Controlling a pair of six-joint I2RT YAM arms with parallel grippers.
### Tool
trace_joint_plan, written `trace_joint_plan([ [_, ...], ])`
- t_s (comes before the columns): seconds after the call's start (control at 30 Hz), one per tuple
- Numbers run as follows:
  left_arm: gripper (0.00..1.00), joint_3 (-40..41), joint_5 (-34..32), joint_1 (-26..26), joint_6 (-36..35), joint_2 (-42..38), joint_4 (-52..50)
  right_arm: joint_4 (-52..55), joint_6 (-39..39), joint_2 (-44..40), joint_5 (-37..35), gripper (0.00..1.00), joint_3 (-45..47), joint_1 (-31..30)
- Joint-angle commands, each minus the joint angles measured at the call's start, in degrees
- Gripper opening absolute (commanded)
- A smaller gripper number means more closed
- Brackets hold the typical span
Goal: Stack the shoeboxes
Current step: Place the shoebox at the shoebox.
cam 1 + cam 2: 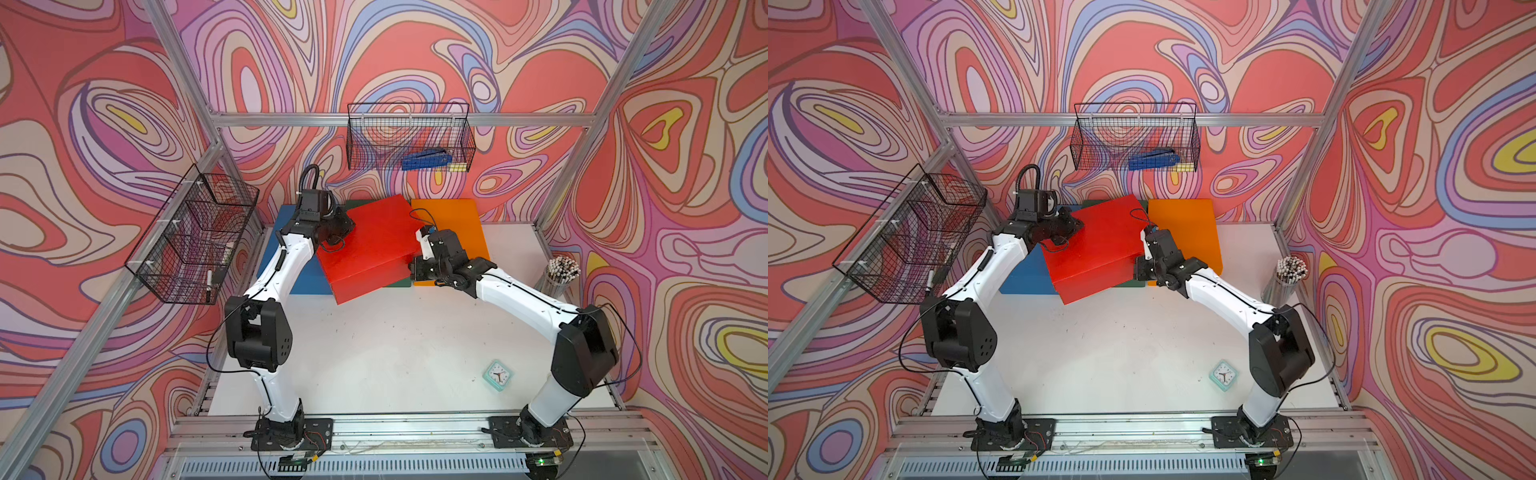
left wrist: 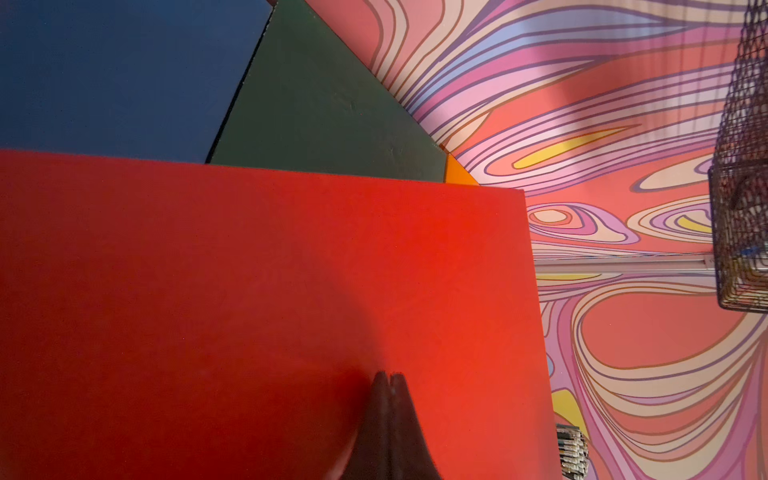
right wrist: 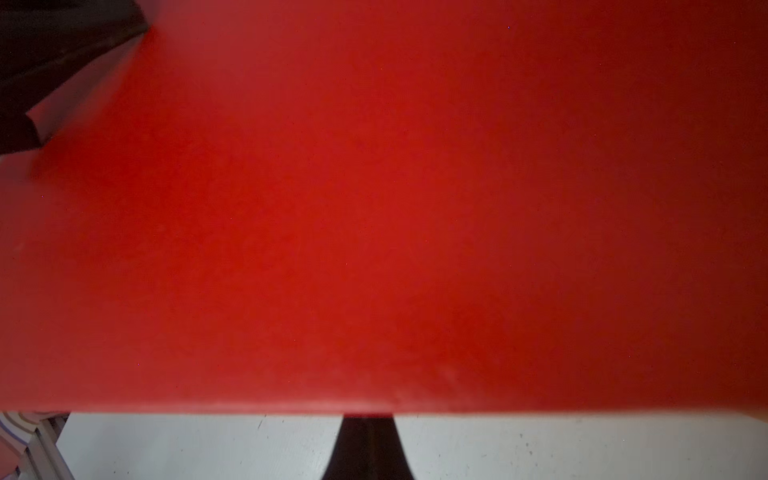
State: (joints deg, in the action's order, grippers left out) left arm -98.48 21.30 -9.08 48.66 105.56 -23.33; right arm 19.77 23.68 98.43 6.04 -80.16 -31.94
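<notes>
The red shoebox (image 1: 374, 245) (image 1: 1100, 245) lies skewed and tilted across the dark green shoebox (image 1: 399, 283), of which only slivers show in both top views. To its left stands the blue shoebox (image 1: 303, 282), to its right the orange shoebox (image 1: 453, 220). My left gripper (image 1: 349, 226) (image 2: 388, 376) is shut, its tips pressed against the red box's top face. My right gripper (image 1: 411, 266) (image 3: 368, 417) is shut too, its tips touching the red box's right lower edge. The left wrist view also shows blue (image 2: 116, 75), green (image 2: 324, 108) and a corner of orange (image 2: 457, 172) beyond the red shoebox (image 2: 249, 291).
A mint-green clock (image 1: 497, 374) lies on the white table (image 1: 395, 353) near the right arm's base. A cup of pencils (image 1: 559, 274) stands at the table's right edge. Wire baskets hang on the back wall (image 1: 409, 137) and the left frame (image 1: 191, 232).
</notes>
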Motion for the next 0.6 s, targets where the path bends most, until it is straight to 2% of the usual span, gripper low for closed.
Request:
trace_joint_plan([
  [0.0,0.0,1.1,0.4,-0.8,1.0,2.8,-3.6,-1.8,0.4,2.6,2.6,0.0,-3.9,1.9],
  [0.17,0.0,-1.5,2.5,-1.8,1.4,4.1,-4.4,-1.5,1.1,6.0,2.8,0.0,-6.1,3.5],
  [0.33,0.0,-4.0,4.8,-2.1,1.7,2.9,-4.7,-1.1,1.6,5.4,3.4,0.0,-5.6,4.8],
  [0.57,0.32,-5.5,-0.1,-1.4,-1.0,-4.9,-5.1,0.8,1.1,0.5,1.3,0.0,-2.0,5.0],
])
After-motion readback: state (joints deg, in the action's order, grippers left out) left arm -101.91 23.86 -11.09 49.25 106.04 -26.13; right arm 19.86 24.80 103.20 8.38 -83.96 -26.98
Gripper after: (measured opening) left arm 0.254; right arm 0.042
